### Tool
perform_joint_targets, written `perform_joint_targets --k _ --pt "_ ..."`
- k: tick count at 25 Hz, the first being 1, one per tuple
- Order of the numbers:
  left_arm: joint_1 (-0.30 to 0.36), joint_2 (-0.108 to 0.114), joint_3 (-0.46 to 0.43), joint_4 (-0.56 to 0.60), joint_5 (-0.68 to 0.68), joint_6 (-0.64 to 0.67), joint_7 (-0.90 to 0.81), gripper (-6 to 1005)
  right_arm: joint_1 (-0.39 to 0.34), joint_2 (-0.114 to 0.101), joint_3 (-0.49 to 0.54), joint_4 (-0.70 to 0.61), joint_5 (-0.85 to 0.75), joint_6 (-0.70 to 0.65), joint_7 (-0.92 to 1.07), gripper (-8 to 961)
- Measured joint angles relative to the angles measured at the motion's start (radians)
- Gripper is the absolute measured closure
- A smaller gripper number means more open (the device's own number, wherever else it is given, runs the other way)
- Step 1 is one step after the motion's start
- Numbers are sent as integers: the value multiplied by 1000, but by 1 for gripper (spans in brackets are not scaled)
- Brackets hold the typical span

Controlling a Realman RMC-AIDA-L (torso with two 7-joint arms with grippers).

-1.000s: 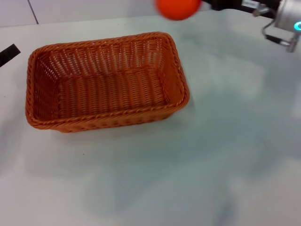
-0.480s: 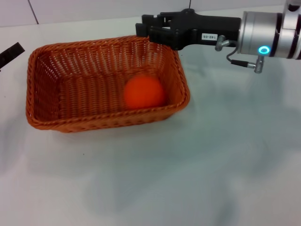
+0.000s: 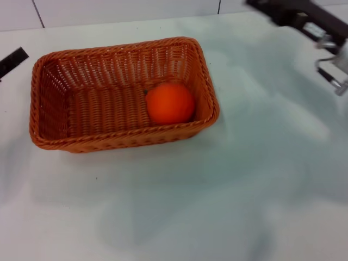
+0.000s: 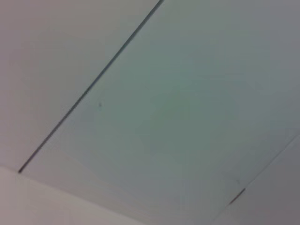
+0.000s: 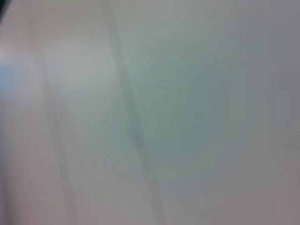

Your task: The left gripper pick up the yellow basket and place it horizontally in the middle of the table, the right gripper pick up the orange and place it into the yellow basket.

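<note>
The basket (image 3: 122,137), orange-brown wicker with a braided rim, lies lengthwise across the white table (image 3: 217,190), left of the middle in the head view. The orange (image 3: 170,102) rests inside it, against the right end wall. My right gripper (image 3: 263,6) is a dark shape at the top right, well away from the basket and holding nothing that shows. Only a black tip of my left gripper (image 3: 12,61) shows at the left edge, apart from the basket. Neither wrist view shows the basket or the orange.
Bare tabletop surrounds the basket to the front and right. A white wall with dark seams (image 3: 37,13) runs along the table's far edge. The left wrist view shows a pale surface crossed by a dark seam (image 4: 89,89).
The orange went from up in the air into the basket and has settled at its right end. My right gripper came over the basket's far right corner, then drew back to the upper right.
</note>
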Motion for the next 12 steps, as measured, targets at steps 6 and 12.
perform_joint_targets --k 6,12 --pt "31 -19 -14 -63 -183 8 195 401 -58 2 71 187 253 -10 -226 118" --pt "56 -47 -138 -301 -475 152 703 405 -74 3 146 288 360 -11 -314 38"
